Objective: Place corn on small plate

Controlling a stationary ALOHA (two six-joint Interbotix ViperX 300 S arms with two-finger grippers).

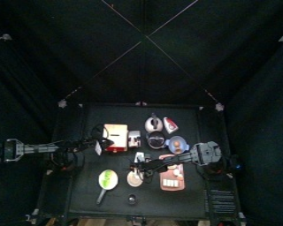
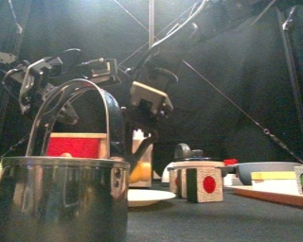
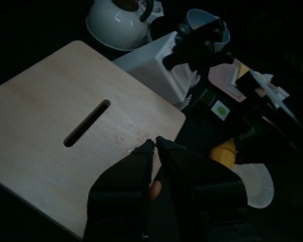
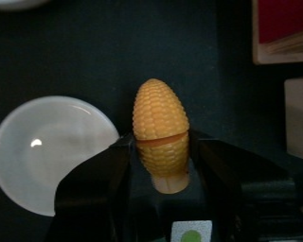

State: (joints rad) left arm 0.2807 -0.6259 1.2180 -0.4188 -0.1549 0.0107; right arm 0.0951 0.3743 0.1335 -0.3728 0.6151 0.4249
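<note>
Your right gripper is clamped on the corn: in the right wrist view the yellow cob sits lengthwise between the two black jaws, its blunt end down in the grip and its tapered tip pointing out past them. The corn is off the table, carried in the air.

The small plate lies on the black table just beside the held corn, pale and round, with nothing on it that you can see. The corn is not over the plate's middle; it hangs alongside the rim. In the top view the right arm reaches in from the right, with its gripper near the front centre of the table, close to the plate.

Your left gripper hovers over a pale wooden board with a slot cut in it. Its jaws stand close together with nothing visibly between them, though the view is too dark for you to be sure.

Also on the table: a pale pan with green food in it and a handle at the front left, a pinkish tray at the front right, and a metal kettle filling the near foreground of the front view.
</note>
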